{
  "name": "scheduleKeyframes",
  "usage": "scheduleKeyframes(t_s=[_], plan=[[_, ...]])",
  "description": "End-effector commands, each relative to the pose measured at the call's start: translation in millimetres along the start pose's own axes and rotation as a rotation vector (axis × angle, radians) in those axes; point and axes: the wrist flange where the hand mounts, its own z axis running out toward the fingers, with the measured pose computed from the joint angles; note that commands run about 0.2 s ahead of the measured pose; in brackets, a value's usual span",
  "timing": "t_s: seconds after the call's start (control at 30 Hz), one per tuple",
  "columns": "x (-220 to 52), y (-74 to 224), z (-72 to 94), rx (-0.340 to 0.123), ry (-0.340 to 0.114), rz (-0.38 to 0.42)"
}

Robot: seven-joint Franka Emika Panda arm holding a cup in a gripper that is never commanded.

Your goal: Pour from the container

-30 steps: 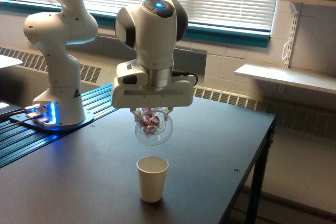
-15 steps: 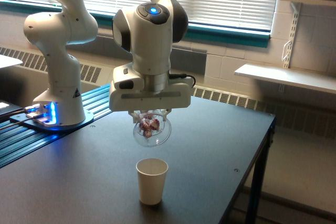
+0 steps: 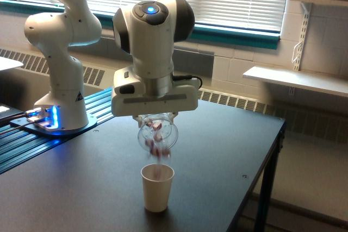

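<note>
Your jaws are closed on the container (image 3: 157,136), the clear plastic cup, gripping it just under the broad white gripper (image 3: 156,117). The cup hangs tipped over, its round rim turned toward the camera and downward, directly above the white paper cup (image 3: 157,186) that stands upright on the dark worktop (image 3: 217,156).

Compare this with half a second ago. Then the small pinkish-red and white pieces sat bunched inside the clear cup, and nothing was in the air below it. Now you see a blurred streak of those pieces (image 3: 158,154) leaving the lower rim and dropping toward the paper cup's mouth, with a reddish blur already inside its opening. A few pieces remain in the upper part of the clear cup; how many, you cannot tell through the blur.

Your wrist has also turned a little further. The blue light (image 3: 150,9) on top of the last joint has moved toward the exterior view's left across the three frames, and the arm's head leans that way too. The gripper has shifted only slightly, again to the exterior view's left.

The paper cup is where it was, near the front edge of the worktop. The arm's base (image 3: 58,113), with its blue glow, stands unmoved at the exterior view's left.
</note>
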Motion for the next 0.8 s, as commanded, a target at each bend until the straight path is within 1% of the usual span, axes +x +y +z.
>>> scheduleKeyframes(t_s=[0.03, 0.1, 0.23, 0.3, 0.37, 0.47, 0.57, 0.63, 0.8], plan=[[-0.3, -3.8, -8.2, 0.012, -0.017, -0.033], [-1.5, -3.7, -7.4, 0.015, -0.027, -0.033], [-5.3, -3.1, -1.9, -0.008, -0.008, -0.036], [-6.0, -2.1, 0.8, -0.014, -0.017, -0.043], [-8.6, -1.6, 4.8, -0.030, -0.012, -0.050], [-8.8, -0.3, 9.3, -0.041, -0.019, -0.038], [-8.5, -0.3, 10.3, -0.042, -0.025, -0.037], [-8.6, -0.1, 11.7, -0.050, -0.033, -0.019], [-12.5, -4.5, 10.7, -0.046, -0.021, -0.032]])
